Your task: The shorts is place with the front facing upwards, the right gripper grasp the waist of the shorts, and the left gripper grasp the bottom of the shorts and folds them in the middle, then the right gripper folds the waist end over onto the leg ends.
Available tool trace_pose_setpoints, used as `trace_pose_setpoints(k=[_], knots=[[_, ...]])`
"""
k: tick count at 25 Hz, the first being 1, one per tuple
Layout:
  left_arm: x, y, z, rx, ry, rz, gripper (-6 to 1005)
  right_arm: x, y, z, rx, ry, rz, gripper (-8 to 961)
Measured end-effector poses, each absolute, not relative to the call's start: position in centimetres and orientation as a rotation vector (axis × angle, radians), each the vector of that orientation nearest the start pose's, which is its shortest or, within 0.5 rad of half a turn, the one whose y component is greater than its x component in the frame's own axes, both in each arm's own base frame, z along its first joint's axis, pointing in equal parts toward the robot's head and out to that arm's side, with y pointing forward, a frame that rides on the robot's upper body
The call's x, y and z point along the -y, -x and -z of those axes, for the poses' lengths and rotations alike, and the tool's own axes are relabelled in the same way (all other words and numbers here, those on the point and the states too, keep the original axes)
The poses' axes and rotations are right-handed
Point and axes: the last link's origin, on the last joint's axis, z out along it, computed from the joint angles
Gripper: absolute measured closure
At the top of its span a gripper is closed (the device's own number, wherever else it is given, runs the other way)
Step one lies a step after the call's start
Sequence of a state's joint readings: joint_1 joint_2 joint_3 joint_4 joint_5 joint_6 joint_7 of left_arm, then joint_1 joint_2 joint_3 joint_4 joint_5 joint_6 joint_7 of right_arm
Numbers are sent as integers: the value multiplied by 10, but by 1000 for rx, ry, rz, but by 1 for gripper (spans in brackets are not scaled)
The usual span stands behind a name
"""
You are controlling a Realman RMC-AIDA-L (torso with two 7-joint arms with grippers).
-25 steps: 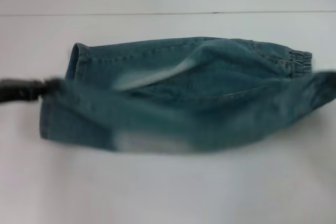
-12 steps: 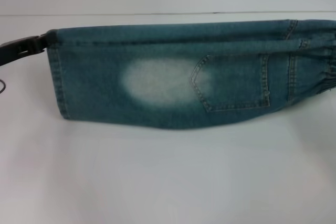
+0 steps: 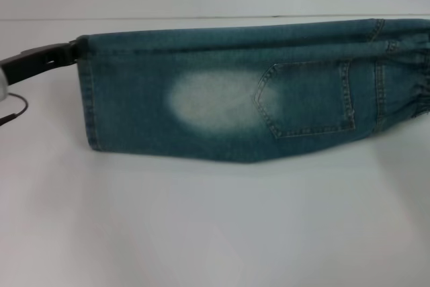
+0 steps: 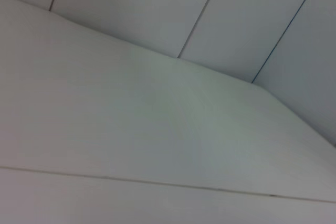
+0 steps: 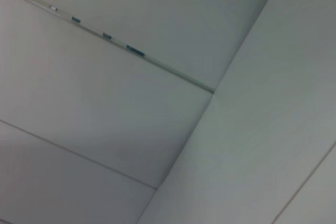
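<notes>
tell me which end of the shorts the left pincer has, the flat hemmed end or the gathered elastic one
The flat hemmed leg end: the left pincer pinches its top corner. The puckered waist is at the shorts' opposite end.

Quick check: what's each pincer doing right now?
Left pincer: shut on the leg-end corner of the shorts, held up.
Right pincer: not in view.

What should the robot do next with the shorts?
Probably lower them flat onto the table. The shorts hang folded lengthwise, the left gripper pinching the leg-end corner, the waist running off the right edge.
</notes>
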State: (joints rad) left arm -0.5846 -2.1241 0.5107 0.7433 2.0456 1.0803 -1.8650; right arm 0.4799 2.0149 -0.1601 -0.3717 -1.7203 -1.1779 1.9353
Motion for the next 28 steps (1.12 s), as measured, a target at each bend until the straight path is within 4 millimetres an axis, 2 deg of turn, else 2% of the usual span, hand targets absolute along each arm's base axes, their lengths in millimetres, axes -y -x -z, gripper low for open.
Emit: trace_pose_setpoints(k=[8, 13, 18, 25, 28], knots=[[-412, 282, 6, 1038, 2049, 581, 809, -378, -354, -52, -1540, 1374, -1199, 746], [-417, 272, 16, 987, 2093, 566, 804, -388, -349, -46, -1497, 1441, -1093, 718], [-418, 269, 15, 971, 2106, 569, 799, -383, -358, -55, -1485, 1436, -1074, 512], [-411, 270, 22, 954, 2155, 531, 496, -359, -389, -80, -1501, 1404, -1021, 341], [-409, 269, 23, 952, 2173, 542, 376, -353, -393, -85, -1483, 1419, -1001, 276]])
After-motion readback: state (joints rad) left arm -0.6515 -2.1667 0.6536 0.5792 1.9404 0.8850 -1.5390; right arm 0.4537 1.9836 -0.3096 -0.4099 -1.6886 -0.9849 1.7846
